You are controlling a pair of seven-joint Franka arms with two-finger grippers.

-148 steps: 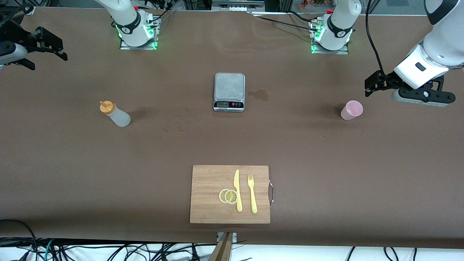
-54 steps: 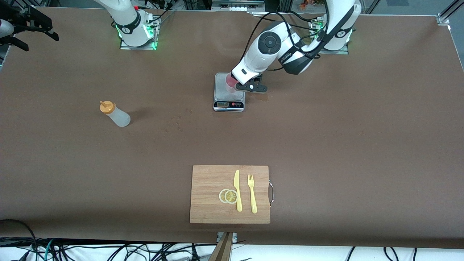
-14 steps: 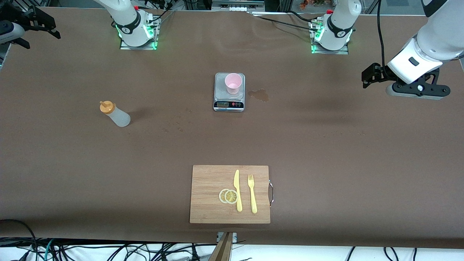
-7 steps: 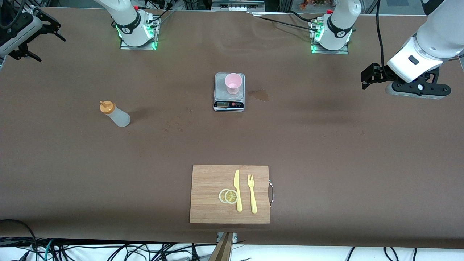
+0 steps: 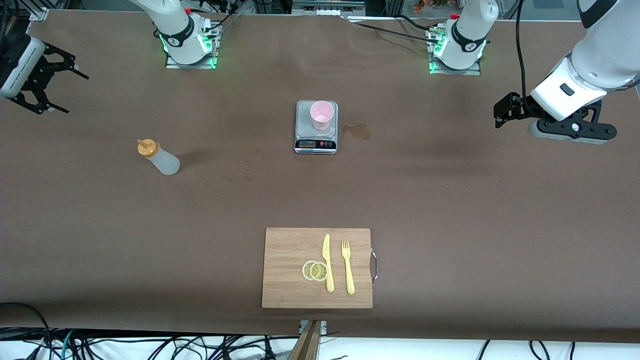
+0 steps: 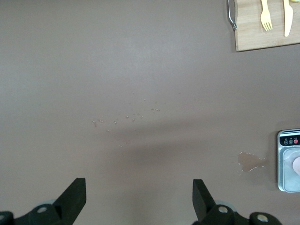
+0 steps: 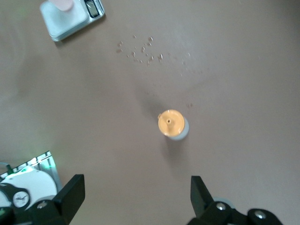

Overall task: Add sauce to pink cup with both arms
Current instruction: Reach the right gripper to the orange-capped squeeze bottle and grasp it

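Observation:
The pink cup (image 5: 321,114) stands upright on a small steel scale (image 5: 316,145) mid-table; its rim also shows in the right wrist view (image 7: 61,3). The sauce bottle (image 5: 158,158), whitish with an orange cap (image 7: 169,123), stands apart toward the right arm's end of the table, a little nearer to the front camera than the scale. My right gripper (image 5: 76,95) hangs open and empty over the table's edge at that end (image 7: 136,194), off to one side of the bottle. My left gripper (image 5: 501,112) hangs open and empty over bare table at the left arm's end (image 6: 138,199).
A wooden cutting board (image 5: 290,250) with lemon slices (image 5: 315,270), a yellow knife (image 5: 327,262) and a fork (image 5: 347,266) lies near the table's front edge. A small wet puddle lies on the tabletop beside the scale. Both arm bases (image 5: 187,40) stand along the back edge.
My right gripper has swung down and turned over the table's end, toward the bottle's side. The left gripper has drifted only slightly. The cup has been moved from the table onto the scale; the bottle has stayed put.

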